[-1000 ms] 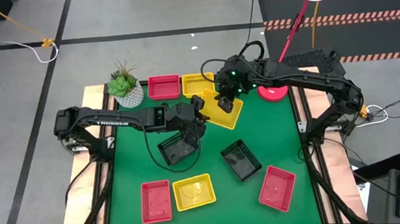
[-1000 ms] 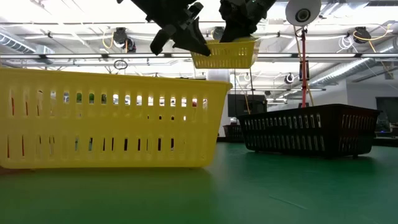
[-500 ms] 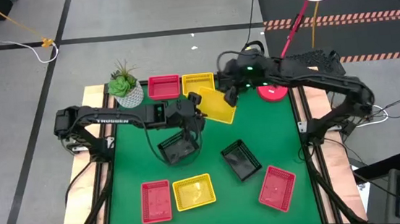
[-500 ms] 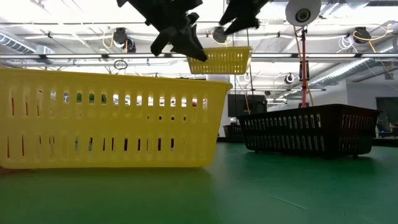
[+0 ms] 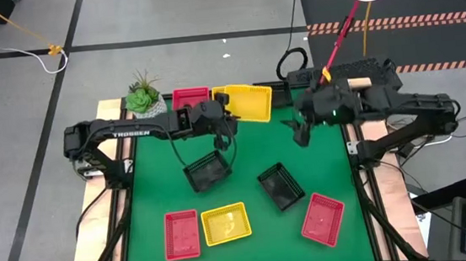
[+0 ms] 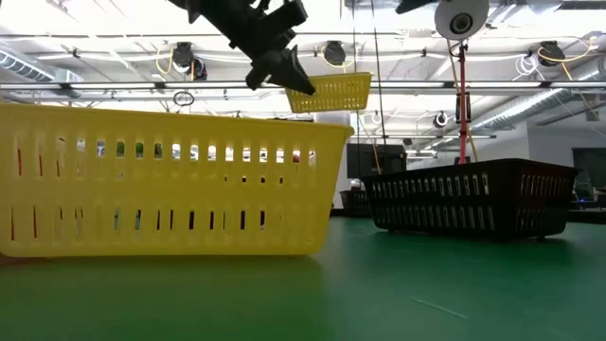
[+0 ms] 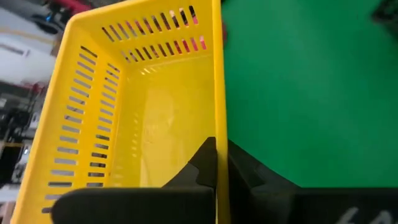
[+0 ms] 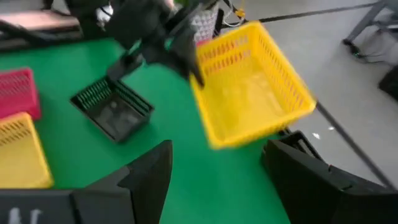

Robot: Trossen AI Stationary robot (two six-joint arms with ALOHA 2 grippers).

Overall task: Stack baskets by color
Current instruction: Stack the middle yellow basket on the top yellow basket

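A yellow basket (image 5: 246, 102) hangs in the air at the table's far edge, roughly level, its open top up, one rim pinched. A red basket (image 5: 189, 96) sits just beside it at the far edge. Mid-table lie two black baskets (image 5: 205, 171) (image 5: 281, 185), apart. Along the near side sit a red basket (image 5: 182, 234), a yellow basket (image 5: 225, 223) touching it, and another red basket (image 5: 323, 219), angled

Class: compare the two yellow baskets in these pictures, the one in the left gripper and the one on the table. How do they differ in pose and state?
The held yellow basket hangs in the air at the table's far edge, clamped by its rim in the left gripper; the near yellow basket rests flat on the green table, untouched. The held one is tilted; the near one sits level. Both are empty, slotted and alike in shape.
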